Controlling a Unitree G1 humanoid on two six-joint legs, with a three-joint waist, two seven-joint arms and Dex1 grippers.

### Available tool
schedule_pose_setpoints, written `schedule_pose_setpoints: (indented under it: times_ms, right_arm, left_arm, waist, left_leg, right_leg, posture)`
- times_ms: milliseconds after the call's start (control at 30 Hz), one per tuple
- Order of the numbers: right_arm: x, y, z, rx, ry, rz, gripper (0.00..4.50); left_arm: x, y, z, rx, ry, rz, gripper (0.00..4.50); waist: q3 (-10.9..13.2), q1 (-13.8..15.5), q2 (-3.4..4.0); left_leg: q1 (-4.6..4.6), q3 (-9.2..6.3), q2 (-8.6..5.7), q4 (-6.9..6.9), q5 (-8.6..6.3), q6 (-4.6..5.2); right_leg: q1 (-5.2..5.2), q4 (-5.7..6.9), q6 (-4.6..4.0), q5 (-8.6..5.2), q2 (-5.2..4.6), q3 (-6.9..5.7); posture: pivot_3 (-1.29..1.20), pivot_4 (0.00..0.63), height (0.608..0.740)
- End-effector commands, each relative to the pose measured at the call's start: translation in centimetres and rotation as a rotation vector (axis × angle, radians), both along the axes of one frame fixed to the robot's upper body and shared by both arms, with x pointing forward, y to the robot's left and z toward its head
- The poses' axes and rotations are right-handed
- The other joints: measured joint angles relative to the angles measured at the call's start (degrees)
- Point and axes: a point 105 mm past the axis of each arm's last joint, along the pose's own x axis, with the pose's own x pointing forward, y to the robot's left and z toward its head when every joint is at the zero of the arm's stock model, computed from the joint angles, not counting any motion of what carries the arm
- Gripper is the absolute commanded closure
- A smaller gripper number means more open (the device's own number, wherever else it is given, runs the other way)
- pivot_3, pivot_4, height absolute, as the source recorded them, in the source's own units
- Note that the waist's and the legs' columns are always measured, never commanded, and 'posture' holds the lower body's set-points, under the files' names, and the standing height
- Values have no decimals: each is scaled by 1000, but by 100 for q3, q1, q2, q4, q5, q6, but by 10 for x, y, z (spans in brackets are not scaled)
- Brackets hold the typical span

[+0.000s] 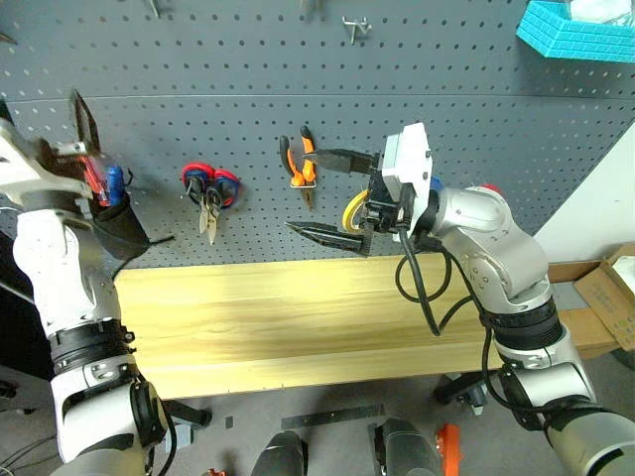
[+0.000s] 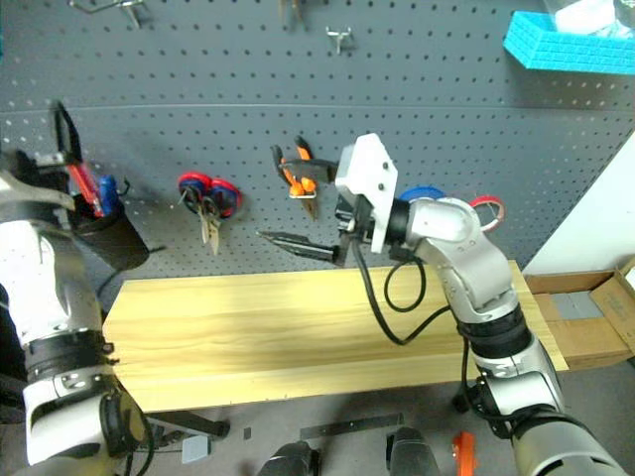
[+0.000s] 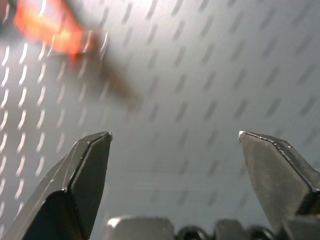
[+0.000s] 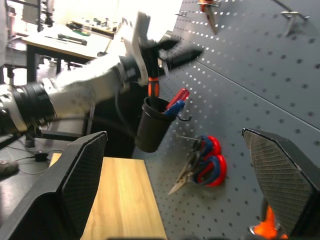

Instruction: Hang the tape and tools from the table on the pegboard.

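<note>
Pegboard (image 4: 260, 90) carries a black cup (image 4: 152, 125) holding a red-handled screwdriver (image 4: 176, 98), with red-and-blue scissors (image 4: 202, 162) hung beside it. Left gripper (image 4: 172, 52) is open above the cup.

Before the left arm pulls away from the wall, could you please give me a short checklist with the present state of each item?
1. Left gripper open, nothing held: ok.
2. Right gripper open, empty: ok.
3. Black cup on the pegboard holds screwdriver handles: ok.
4. Pliers hanging on the pegboard: ok.
5. Table top bare of tools: ok.
6. Red tape ring seated on a hook: ok.
</note>
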Motion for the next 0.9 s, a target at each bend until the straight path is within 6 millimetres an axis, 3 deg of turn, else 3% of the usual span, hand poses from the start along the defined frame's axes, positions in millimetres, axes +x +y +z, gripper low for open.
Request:
schedule_pose_setpoints:
  times_ms: [33, 100, 200, 300, 400, 533, 767, 900]
  right_arm:
    - [-3, -15, 17, 63, -43, -40, 0]
    - [0, -23, 17, 78, -36, -77, 0]
    - [4, -37, 10, 74, -28, -143, 0]
    - [4, -53, -2, 81, 3, -226, 0]
    - [3, -63, -16, 95, 42, -288, 0]
    - [1, -74, -57, 98, 143, -402, 0]
    - [16, -111, -135, 80, 264, -694, 0]
    - [13, -127, -179, 15, 303, -791, 0]
  left_arm:
    - [3, -55, 16, 133, 48, -170, 44]
    - [4, -79, 3, 192, 116, -247, 44]
    - [4, -113, -31, 260, 265, -374, 44]
    - [-4, -143, -89, 288, 484, -485, 44]
    - [-17, -160, -120, 363, 581, -510, 44]
    - [-26, -157, -172, 274, 753, -533, 44]
    - [-41, -109, -268, 85, 1004, -377, 44]
    - [-48, -79, -297, -11, 1044, -254, 44]
  waist:
    - [-24, 2, 12]
    - [-43, -19, 26]
    - [-79, -61, 59]
    - [-89, -127, 72]
    - [-92, -177, 77]
    - [-113, -165, 95]
    - [-192, -163, 145]
    - [-245, -152, 146]
  left_leg:
    - [0, 1, -1, 0, 0, 0]
    - [3, 4, -3, 0, -1, 1]
    - [7, 8, -1, -4, -1, 1]
    - [16, 17, 1, -8, -1, 2]
    - [29, 21, 2, -14, -2, 4]
    - [54, 25, 11, -14, -10, 18]
    - [127, 58, 15, -14, -23, 42]
    - [128, 58, 20, -14, -23, 42]
  right_leg:
    - [1, -1, 2, 1, 0, 1]
    - [4, -2, 2, 1, -1, 3]
    - [4, -1, 2, 1, 0, 10]
    - [4, 2, 2, 1, 3, 24]
    - [14, 3, 2, 0, 7, 32]
    - [34, 4, 1, 0, 17, 38]
    - [118, -19, 6, -2, 23, 38]
    - [119, -19, 5, -2, 27, 38]
  posture:
    - [-36, 70, 740]
    - [-40, 68, 740]
    - [-44, 66, 740]
    - [-54, 64, 740]
    - [-67, 61, 740]
    - [-84, 56, 740]
    - [-103, 41, 740]
    - [-94, 29, 740]
